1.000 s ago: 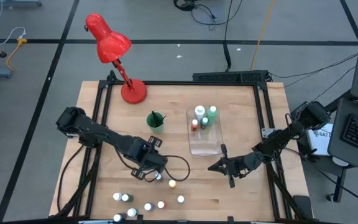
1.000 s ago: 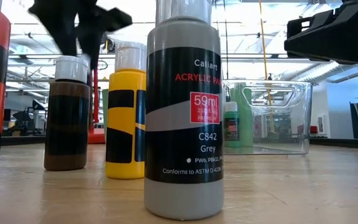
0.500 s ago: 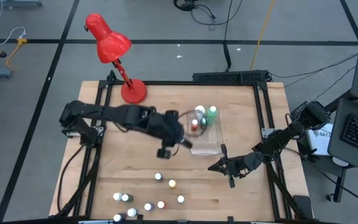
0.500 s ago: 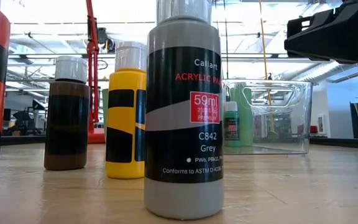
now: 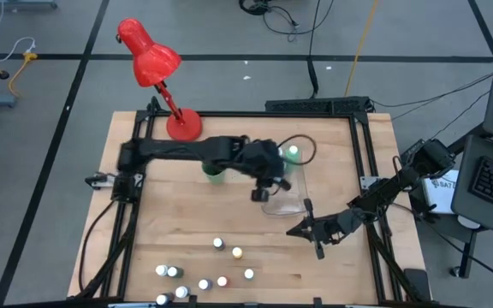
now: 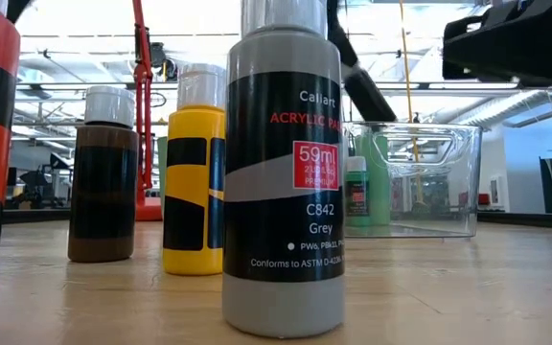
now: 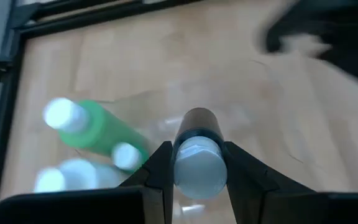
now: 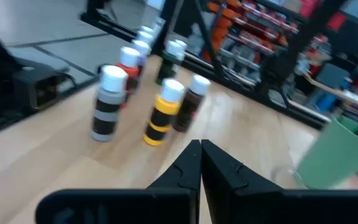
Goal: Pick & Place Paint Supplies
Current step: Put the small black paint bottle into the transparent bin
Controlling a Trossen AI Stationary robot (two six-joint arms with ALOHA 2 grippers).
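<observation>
My left gripper [image 5: 262, 190] hangs over the clear container [image 5: 291, 198] at the table's middle right, shut on a dark paint bottle with a white cap [image 7: 197, 168]. A green bottle [image 5: 293, 154] and others stand inside the container. Several loose bottles [image 5: 204, 282] stand near the table's front edge; in the low view a grey one [image 6: 281, 172], a yellow one [image 6: 195, 172] and a brown one [image 6: 103, 172] stand upright on the wood. My right gripper [image 5: 296, 229] waits shut, raised, right of the loose bottles. The green cup [image 5: 214, 169] is partly hidden by my left arm. My left gripper pinches the dark bottle between its two fingers at the cap end [image 7: 194, 158], one finger on each side. The fingers slant down from the table's left. The bottle is lifted clear above the container, tilted, cap toward the wrist and body [image 7: 197, 121] pointing away.
A red desk lamp [image 5: 148, 56] stands at the far left corner, its base [image 5: 184, 127] on the table. A black frame [image 5: 229, 113] runs along the table's edges. Bare wood lies between the container and the loose bottles.
My left gripper has swung from the loose bottles near the front edge up and toward the far right, over the clear container, tipping as it went. It carries the dark bottle, which stays between its fingers. The other bottles stand as before.
</observation>
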